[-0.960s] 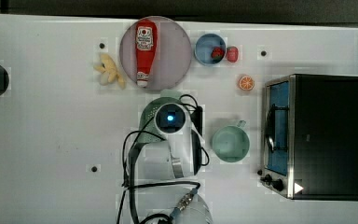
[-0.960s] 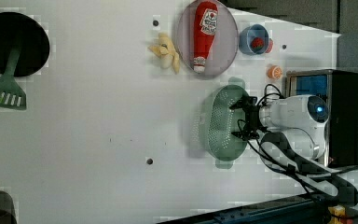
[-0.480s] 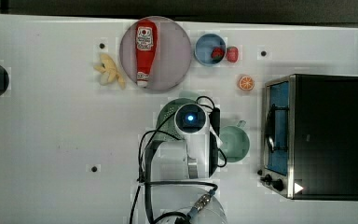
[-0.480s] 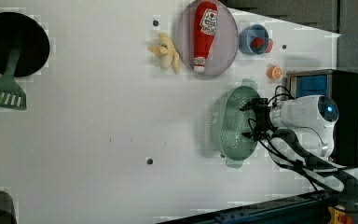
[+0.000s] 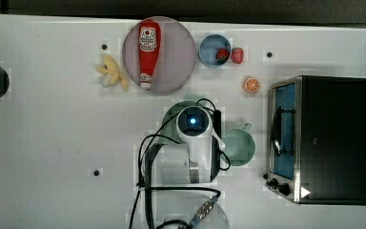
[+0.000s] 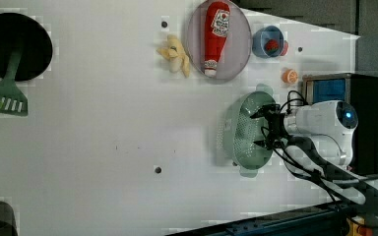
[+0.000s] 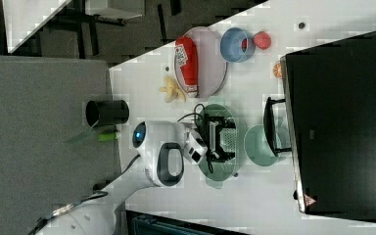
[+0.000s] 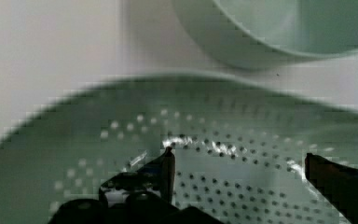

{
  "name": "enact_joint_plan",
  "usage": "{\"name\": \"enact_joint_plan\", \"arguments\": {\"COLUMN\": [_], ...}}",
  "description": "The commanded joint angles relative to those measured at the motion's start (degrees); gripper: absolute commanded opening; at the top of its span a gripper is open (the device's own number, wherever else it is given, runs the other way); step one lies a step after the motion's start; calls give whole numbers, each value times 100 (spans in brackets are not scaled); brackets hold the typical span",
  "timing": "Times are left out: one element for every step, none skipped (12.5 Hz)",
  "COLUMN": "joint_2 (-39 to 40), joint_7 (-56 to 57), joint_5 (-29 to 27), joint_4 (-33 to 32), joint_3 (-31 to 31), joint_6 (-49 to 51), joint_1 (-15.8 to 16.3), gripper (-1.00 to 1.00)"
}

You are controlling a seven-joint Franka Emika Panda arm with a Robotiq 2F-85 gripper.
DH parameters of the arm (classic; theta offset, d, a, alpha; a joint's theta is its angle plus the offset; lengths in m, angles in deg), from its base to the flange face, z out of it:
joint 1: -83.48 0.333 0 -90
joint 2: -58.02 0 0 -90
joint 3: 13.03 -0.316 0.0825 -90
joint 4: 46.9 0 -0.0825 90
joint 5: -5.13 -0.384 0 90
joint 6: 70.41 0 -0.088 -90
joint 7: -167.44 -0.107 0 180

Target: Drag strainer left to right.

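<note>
The strainer (image 6: 241, 132) is a pale mint-green oblong basket with a holed bottom, lying on the white table; in the top view the arm covers most of the strainer (image 5: 170, 117). My gripper (image 6: 262, 128) reaches down into it, open, fingers spread apart over the perforated floor. In the wrist view both dark fingertips (image 8: 168, 163) hover close above the strainer (image 8: 242, 121) bottom, nothing between them. In the right view the gripper (image 7: 225, 138) sits inside the strainer (image 7: 220, 174), and the round mint-green mug (image 7: 259, 145) stands just beyond its rim.
The mug (image 5: 238, 145) stands between the strainer and the black toaster oven (image 5: 333, 138). A plate (image 5: 181, 57) with a ketchup bottle (image 5: 147, 52), bananas (image 5: 110, 71), a blue bowl (image 5: 214, 50) and an orange half (image 5: 251, 85) lie further back. A black pan (image 6: 15, 46) and green spatula (image 6: 2, 98) lie at the left view's far left.
The arm and the strainer have shifted toward the top view's right, closer to the mug, then roughly held place. The fingers stayed spread.
</note>
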State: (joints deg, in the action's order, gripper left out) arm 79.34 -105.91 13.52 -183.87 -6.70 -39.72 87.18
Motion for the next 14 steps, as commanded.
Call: {"name": "enact_joint_plan", "arguments": {"joint_2": [-1327, -1729, -2133, -2528, -2890, -3203, -3460, -3655, -3787, -3861, -3879, -3862, -3833, -3818], "joint_7": [1204, 1572, 1927, 2293, 2621, 2925, 3279, 3752, 4292, 4757, 4946, 5074, 5184, 5202], "joint_5": [-28, -35, -68, -161, -289, -466, -641, -694, -689, -688, -661, -639, -625, -619], "joint_4": [130, 233, 380, 571, 809, 1089, 1368, 1627, 1863, 2074, 2272, 2441, 2563, 2636], "joint_3": [-270, -272, -258, -243, -221, -198, -182, -183, -181, -164, -118, -74, -55, -54], "joint_6": [492, 999, 1598, 2184, 2734, 3304, 3864, 4362, 4817, 5119, 5268, 5277, 5285, 5327], "joint_1": [101, 100, 92, 91, 91, 91, 91, 91, 91, 90, 85, 85, 85, 83], "gripper": [100, 100, 100, 100, 100, 100, 100, 100, 100, 100, 100, 100, 100, 100]}}
